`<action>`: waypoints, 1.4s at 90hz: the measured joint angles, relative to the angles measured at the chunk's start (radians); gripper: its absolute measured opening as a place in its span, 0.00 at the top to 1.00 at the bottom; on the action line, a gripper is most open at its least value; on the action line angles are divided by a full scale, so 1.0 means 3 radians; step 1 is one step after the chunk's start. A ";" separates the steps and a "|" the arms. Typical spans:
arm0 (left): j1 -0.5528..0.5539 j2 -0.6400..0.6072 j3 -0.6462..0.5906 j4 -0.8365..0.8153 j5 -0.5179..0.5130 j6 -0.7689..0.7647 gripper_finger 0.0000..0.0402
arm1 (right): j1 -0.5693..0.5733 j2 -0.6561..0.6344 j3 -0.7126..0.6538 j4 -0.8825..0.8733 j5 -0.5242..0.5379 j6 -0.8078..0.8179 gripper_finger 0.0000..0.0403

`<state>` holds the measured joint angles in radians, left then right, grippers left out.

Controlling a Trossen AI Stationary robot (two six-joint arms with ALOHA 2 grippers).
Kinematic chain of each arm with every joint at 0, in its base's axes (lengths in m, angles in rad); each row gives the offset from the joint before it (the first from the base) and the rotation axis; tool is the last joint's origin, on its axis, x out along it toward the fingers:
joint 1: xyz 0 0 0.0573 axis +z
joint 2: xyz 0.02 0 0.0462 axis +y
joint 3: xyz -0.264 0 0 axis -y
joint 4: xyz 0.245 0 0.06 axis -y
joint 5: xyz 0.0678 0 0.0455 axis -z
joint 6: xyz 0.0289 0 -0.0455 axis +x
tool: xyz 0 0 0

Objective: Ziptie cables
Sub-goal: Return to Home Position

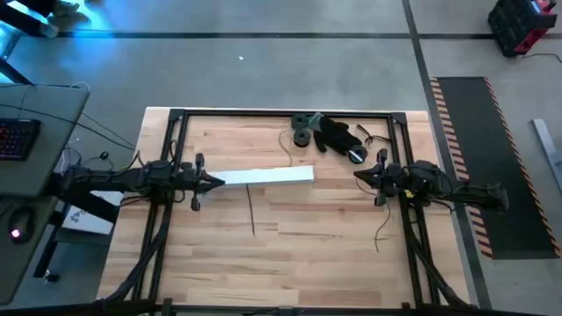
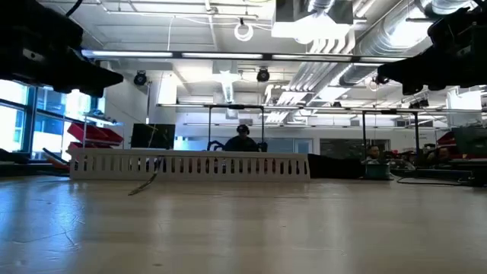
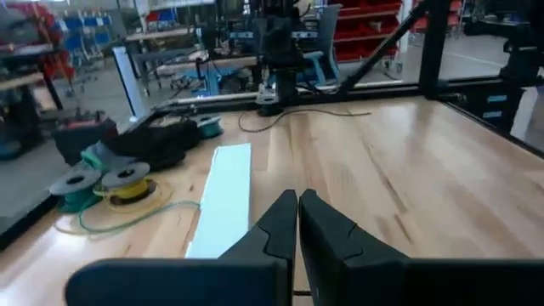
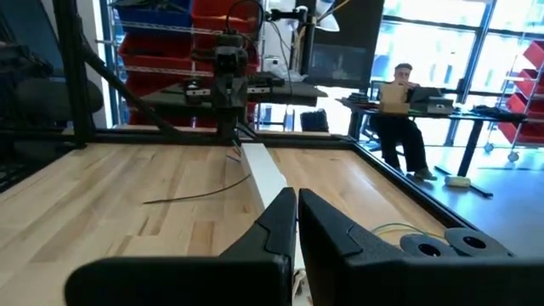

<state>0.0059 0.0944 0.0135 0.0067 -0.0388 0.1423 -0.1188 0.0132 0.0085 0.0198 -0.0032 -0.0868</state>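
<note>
Both end effectors hang above the tabletop [image 1: 334, 254], one off each end of the white duct [image 1: 263, 176]. My left end effector [image 1: 218, 182] has its tip just at the duct's left end. My right end effector [image 1: 358, 175] is well beyond the duct's right end, and both point toward the duct.

The high view shows only the duct's plain closed top. The low view shows its slotted side wall, and also that both end effectors sit well above the duct's height.

Only the wrist views show the fingers up close. The left fingers [image 3: 276, 225] are pressed together with a hairline between them, and the right fingers [image 4: 276, 223] are the same. Neither end effector holds or touches anything.

I cannot see the cables as a bundle in any view, since the duct's closed top hides its inside. A thin dark strand [image 1: 252, 211] leaves the duct's near side toward its left end and runs out over the tabletop. The low view shows it coming out through a slot partway up the duct's side wall. I cannot tell whether it is one of the cables.

A black heap [image 1: 334, 133] with round spools lies beyond the duct's right end, on its far side. The left wrist view adds loose green and yellow wire [image 3: 127, 217] looped beside those spools.
</note>
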 joint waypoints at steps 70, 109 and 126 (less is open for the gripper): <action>0.0000 -0.0290 -0.0006 0.0041 -0.0006 0.0060 1.00 | -0.0001 0.0003 -0.0001 0.0001 0.0000 0.0000 1.00; 0.0000 -0.0289 -0.0005 0.0041 -0.0009 0.0059 1.00 | 0.0000 0.0003 -0.0001 0.0000 0.0000 0.0000 1.00; 0.0000 -0.0287 -0.0005 0.0041 -0.0008 0.0059 1.00 | 0.0000 0.0003 -0.0001 0.0000 0.0000 0.0000 1.00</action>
<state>0.0059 0.0082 0.0120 0.0189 -0.0413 0.1600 -0.1189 0.0139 0.0082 0.0199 -0.0032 -0.0868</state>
